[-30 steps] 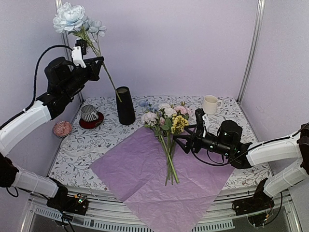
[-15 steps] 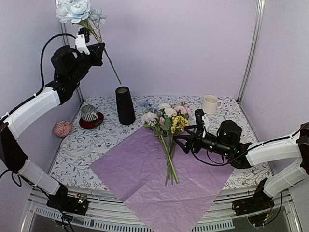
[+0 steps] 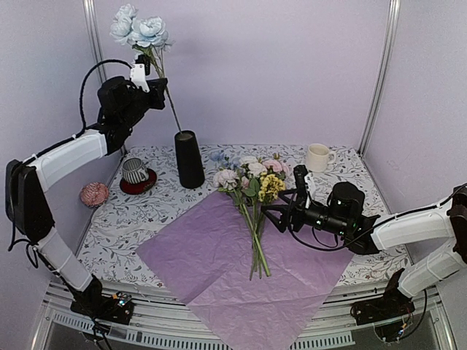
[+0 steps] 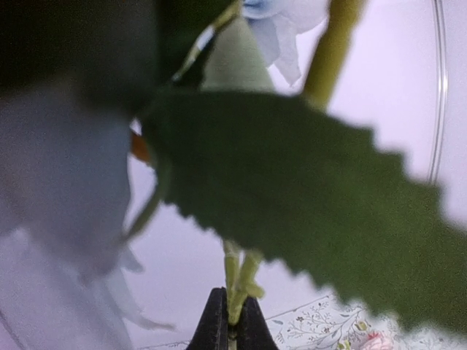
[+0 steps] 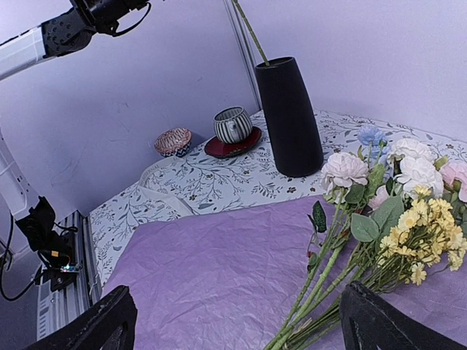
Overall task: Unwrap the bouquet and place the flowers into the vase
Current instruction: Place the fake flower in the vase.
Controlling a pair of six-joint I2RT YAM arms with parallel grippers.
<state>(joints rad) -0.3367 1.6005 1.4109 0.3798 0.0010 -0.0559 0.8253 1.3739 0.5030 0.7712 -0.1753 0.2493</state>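
Observation:
My left gripper (image 3: 153, 75) is raised high at the back left, shut on the green stem of pale blue flowers (image 3: 139, 29). The left wrist view shows the black fingertips (image 4: 217, 324) pinching that stem, with a big leaf filling the frame. The stem's lower end reaches the mouth of the black vase (image 3: 189, 160) (image 5: 290, 117). The other flowers (image 3: 252, 189) (image 5: 394, 219) lie loose on the flattened pink-lilac paper (image 3: 211, 270) (image 5: 211, 270). My right gripper (image 3: 271, 216) (image 5: 244, 328) stands open low over the paper, just right of the stems, holding nothing.
A striped cup on a red saucer (image 3: 135, 171) (image 5: 233, 125) and a small pink woven bowl (image 3: 94, 194) (image 5: 174, 141) stand left of the vase. A cream mug (image 3: 317, 157) sits at the back right. The paper overhangs the table's near edge.
My left arm has swung right with the pale blue flowers, bringing the stem's lower end over the vase mouth. The right arm and the flowers on the paper have not moved.

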